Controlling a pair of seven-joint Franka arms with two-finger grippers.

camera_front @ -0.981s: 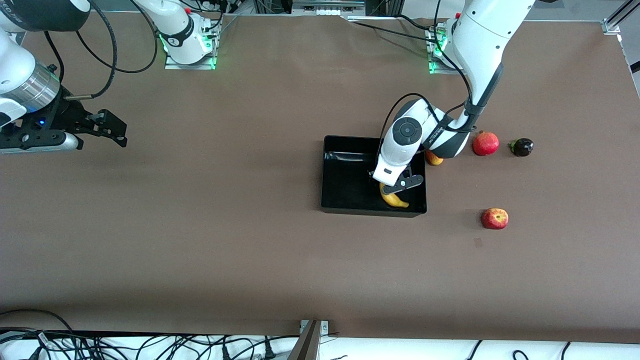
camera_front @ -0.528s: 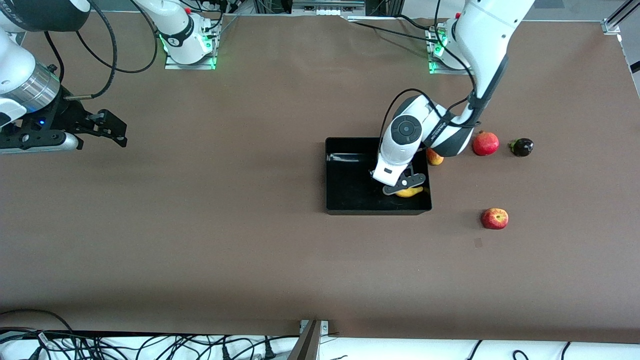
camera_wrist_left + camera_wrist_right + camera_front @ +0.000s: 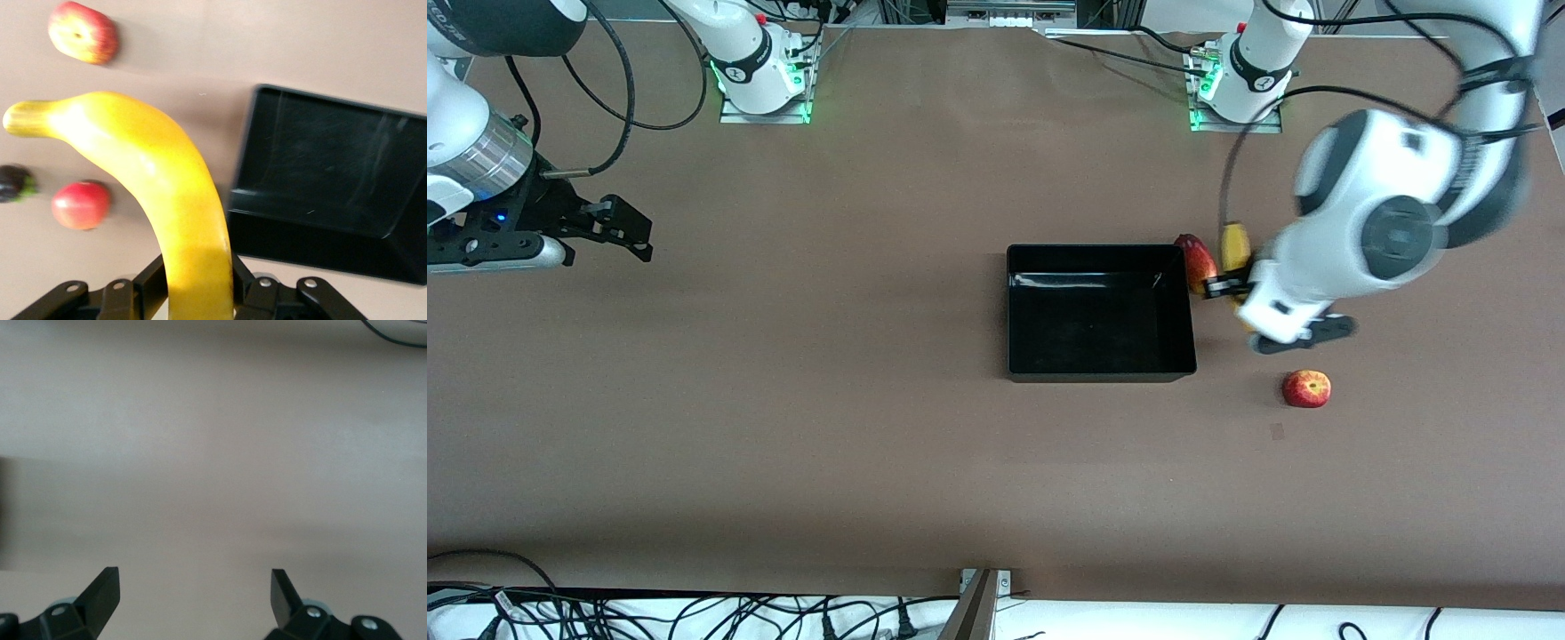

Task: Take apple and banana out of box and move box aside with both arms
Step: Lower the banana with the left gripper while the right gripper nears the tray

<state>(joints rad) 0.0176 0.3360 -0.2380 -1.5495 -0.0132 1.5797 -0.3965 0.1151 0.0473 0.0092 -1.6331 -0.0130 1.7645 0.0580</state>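
1. Front view shows my left end effector (image 3: 1245, 307) up in the air over the bare brown table (image 3: 827, 427), just off the box's wall at the left arm's end, its two black fingers pinching the banana (image 3: 1235, 249).
2. Left wrist view shows that banana (image 3: 167, 200) as smooth, waxy yellow and strongly curved; its thick body is clamped between my fingers, and it arches away to a narrow, greenish-tinged tip.
3. From the front, the banana's long axis runs roughly from the table's camera edge toward the edge where the bases stand, the free end pointing toward the camera edge.
4. The box (image 3: 1100, 311) is a glossy black rectangular tray with low, slightly sloping walls and a reflective floor, sitting near the middle of the table, its long sides parallel to the table's long edges; nothing lies in it.
5. The apple (image 3: 1306, 388) is small, round, red with yellow patches, resting on the table nearer the camera edge than my left end effector and toward the left arm's end.
6. A red-yellow mango (image 3: 1198, 260) lies just beside the box's corner nearest the left arm's base.
7. My right end effector (image 3: 618, 231) waits over the right arm's end of the table, fingers spread wide with only matte brown table between them (image 3: 193, 593).
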